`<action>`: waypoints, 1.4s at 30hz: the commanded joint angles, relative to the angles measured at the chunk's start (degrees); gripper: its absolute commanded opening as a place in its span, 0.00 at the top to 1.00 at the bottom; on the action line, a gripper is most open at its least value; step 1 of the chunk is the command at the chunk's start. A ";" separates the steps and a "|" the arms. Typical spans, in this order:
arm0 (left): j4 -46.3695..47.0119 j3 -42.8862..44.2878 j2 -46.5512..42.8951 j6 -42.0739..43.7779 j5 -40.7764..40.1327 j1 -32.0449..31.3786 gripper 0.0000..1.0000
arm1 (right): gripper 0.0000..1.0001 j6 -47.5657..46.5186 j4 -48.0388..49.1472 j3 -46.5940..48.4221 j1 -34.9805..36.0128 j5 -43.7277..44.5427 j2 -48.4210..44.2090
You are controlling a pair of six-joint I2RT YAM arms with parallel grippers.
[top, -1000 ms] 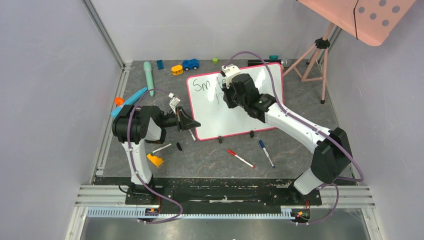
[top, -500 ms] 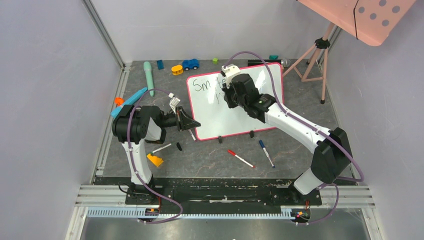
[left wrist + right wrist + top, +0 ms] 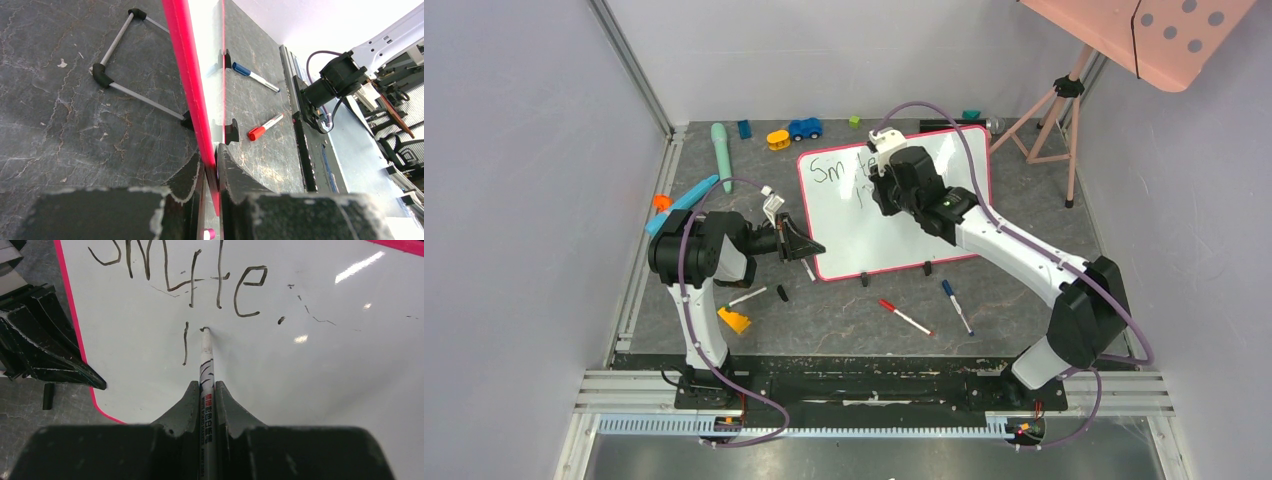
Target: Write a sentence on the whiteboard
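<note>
The whiteboard [image 3: 879,235] stands propped on the mat, pink-red frame all round. My left gripper [image 3: 810,250] is shut on the frame at the lower left corner; in the left wrist view the frame edge [image 3: 186,75] runs between the fingers of that gripper [image 3: 210,156]. My right gripper [image 3: 206,386] is shut on a white marker [image 3: 206,362], whose tip touches the board under the first line. The sentence [image 3: 192,272] reads roughly "Smtte." with one short stroke [image 3: 185,342] below it. From above, the right gripper [image 3: 876,195] hides part of the writing [image 3: 836,168].
A red marker [image 3: 905,317], a blue marker [image 3: 956,305] and a black cap [image 3: 782,293] lie in front of the board. A yellow piece [image 3: 734,320] sits by the left arm. Toys line the back edge, including a blue car [image 3: 804,128]. A tripod [image 3: 1054,115] stands back right.
The right gripper with the marker has crept very slightly to the right on the board. The left arm and the board have not moved.
</note>
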 commanded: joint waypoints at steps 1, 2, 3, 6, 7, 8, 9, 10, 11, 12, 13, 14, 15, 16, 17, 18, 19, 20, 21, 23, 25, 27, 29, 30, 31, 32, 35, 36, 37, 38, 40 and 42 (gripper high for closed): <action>3.80 -0.34 0.56 5.69 2.61 -0.53 0.85 | 1.00 -0.89 2.13 -0.39 -1.08 -0.83 -3.48; 3.80 -0.36 0.56 5.76 2.63 -0.55 0.85 | 1.00 -0.68 2.50 -0.72 -1.27 -1.02 -3.87; 3.80 -0.40 0.61 5.73 2.63 -0.60 0.85 | 1.00 -0.52 2.92 -1.00 -1.52 -1.21 -4.28; 3.80 -0.45 0.54 5.70 2.64 -0.59 0.85 | 1.00 0.05 5.35 -3.03 -1.80 -2.05 -6.04; 3.80 -0.44 0.57 5.69 2.63 -0.57 0.85 | 1.00 0.18 5.54 -3.27 -1.82 -2.26 -6.14; 3.80 -0.42 0.56 5.73 2.60 -0.53 0.85 | 1.00 0.22 5.37 -3.26 -1.81 -2.63 -6.05; 3.80 -0.43 0.60 5.75 2.56 -0.53 0.85 | 1.00 0.33 5.03 -3.32 -1.81 -3.01 -5.83; 3.80 -0.47 0.55 5.69 2.52 -0.58 0.85 | 1.00 0.43 4.90 -3.41 -1.81 -3.44 -5.70; 3.80 -0.49 0.58 5.71 2.56 -0.59 0.85 | 1.00 0.54 4.86 -3.64 -1.81 -4.07 -5.57; 3.80 -0.50 0.58 5.70 2.58 -0.53 0.85 | 1.00 0.69 4.81 -3.84 -1.78 -4.54 -5.45; 3.80 -0.40 0.57 5.72 2.50 -0.57 0.84 | 1.00 0.72 4.81 -4.09 -1.85 -5.07 -5.35; 3.80 -0.44 0.56 5.76 2.55 -0.58 0.84 | 1.00 0.88 4.81 -4.19 -1.81 -5.56 -5.23; 3.76 -0.36 0.61 5.73 2.54 -0.53 0.84 | 1.00 1.02 4.71 -4.41 -1.85 -5.89 -5.09; 3.80 -0.43 0.55 5.72 2.52 -0.59 0.84 | 1.00 1.10 4.72 -4.62 -1.81 -6.31 -5.00; 3.80 -0.41 0.60 5.73 2.52 -0.55 0.84 | 1.00 1.22 4.72 -4.88 -1.81 -6.55 -4.90; 3.80 -0.46 0.61 5.74 2.54 -0.53 0.84 | 1.00 1.39 4.72 -5.14 -1.81 -6.65 -4.80; 3.80 -0.43 0.59 5.73 2.52 -0.53 0.84 | 1.00 1.35 4.72 -5.28 -1.81 -6.56 -4.81; 3.80 -0.45 0.57 5.73 2.56 -0.53 0.84 | 1.00 1.42 4.76 -5.50 -1.81 -6.48 -4.78; 3.81 -0.44 0.61 5.72 2.58 -0.59 0.85 | 1.00 1.34 4.81 -5.60 -1.76 -6.34 -4.69; 3.80 -0.45 0.53 5.69 2.57 -0.58 0.85 | 1.00 1.35 4.84 -5.53 -1.82 -6.08 -4.47; 3.82 -0.48 0.56 5.73 2.58 -0.52 0.84 | 1.00 1.08 4.89 -5.20 -1.79 -5.88 -4.00; 3.80 -0.49 0.61 5.69 2.52 -0.53 0.85 | 1.00 0.83 4.90 -4.87 -1.81 -5.43 -3.56; 3.84 -0.34 0.57 5.71 2.55 -0.57 0.85 | 1.00 0.71 4.88 -4.48 -1.81 -5.24 -3.15; 3.81 -0.34 0.61 5.75 2.55 -0.53 0.85 | 1.00 0.63 4.94 -4.20 -1.81 -5.16 -2.80; 3.80 -0.41 0.59 5.70 2.60 -0.55 0.85 | 1.00 0.55 4.90 -3.97 -1.80 -5.07 -2.51; 3.80 -0.40 0.62 5.69 2.60 -0.53 0.85 | 1.00 0.46 4.81 -3.75 -1.81 -4.84 -2.28; 3.80 -0.36 0.59 5.66 2.53 -0.53 0.85 | 1.00 0.44 4.48 -3.03 -1.81 -3.95 -1.38; 3.81 -0.34 0.57 5.62 2.56 -0.53 0.84 | 1.00 0.43 4.37 -2.90 -1.81 -3.61 -1.30; 3.81 -0.37 0.61 5.65 2.52 -0.58 0.85 | 1.00 0.40 4.28 -2.73 -1.82 -3.29 -1.14; 3.80 -0.40 0.56 5.64 2.56 -0.57 0.84 | 1.00 0.38 4.15 -2.70 -1.85 -3.12 -1.01; 3.80 -0.36 0.58 5.62 2.52 -0.55 0.85 | 1.00 0.40 4.03 -2.85 -1.81 -2.95 -1.16; 3.85 -0.39 0.57 5.61 2.53 -0.53 0.84 | 1.00 0.39 3.84 -3.21 -1.81 -2.91 -1.29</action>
